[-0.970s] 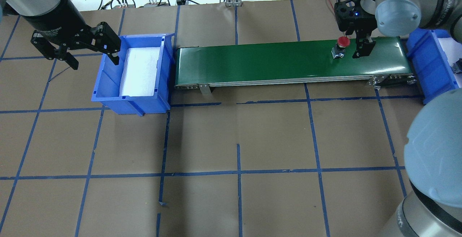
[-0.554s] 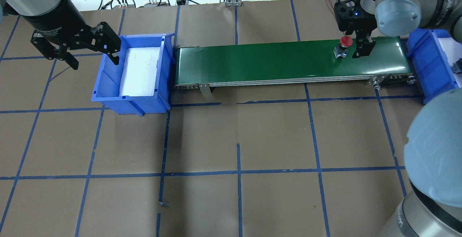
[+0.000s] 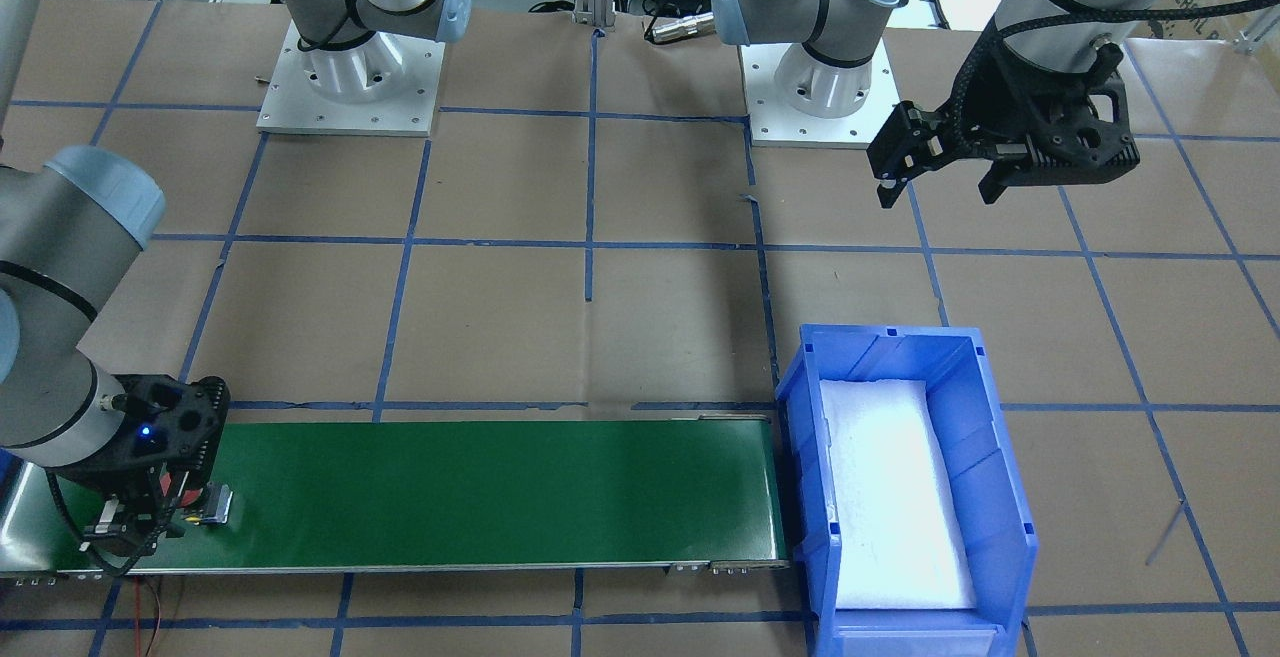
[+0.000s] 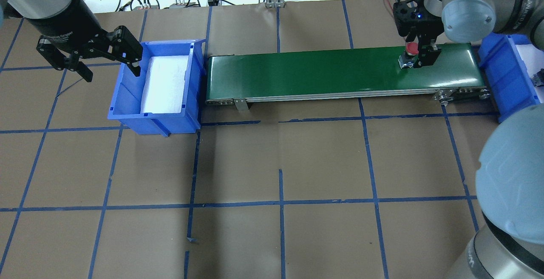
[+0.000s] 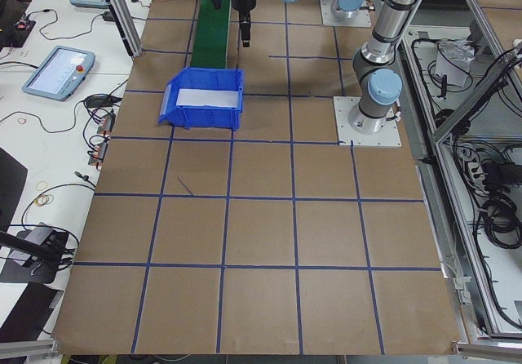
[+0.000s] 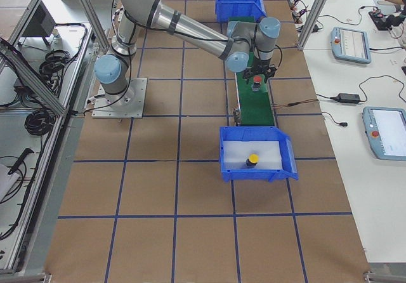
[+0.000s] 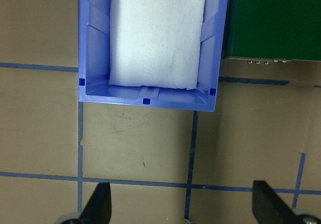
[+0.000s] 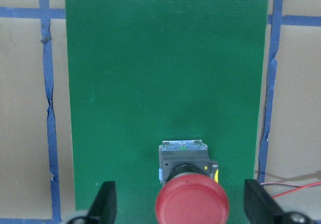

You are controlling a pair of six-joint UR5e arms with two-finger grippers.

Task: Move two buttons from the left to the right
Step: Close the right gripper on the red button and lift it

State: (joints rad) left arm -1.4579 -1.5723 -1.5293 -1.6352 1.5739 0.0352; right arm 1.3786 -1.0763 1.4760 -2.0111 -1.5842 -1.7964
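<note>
Closing on the red button [image 8: 192, 204]: your right pincer [image 8: 181, 202] hangs spread wide over the green belt [image 8: 165, 73], one finger on either side of the cap and neither touching it. Centre the cap between the fingers, then lower until the pads meet the square body, since the domed cap would likely slip. Squeeze gently and lift straight up. The yellow button [image 6: 252, 160] already lies in the blue bin [image 6: 254, 174] just past the belt end nearest this pincer. Your left pincer [image 7: 183, 206], also wide and empty, hangs far off at the other bin [image 7: 145, 101]
</note>
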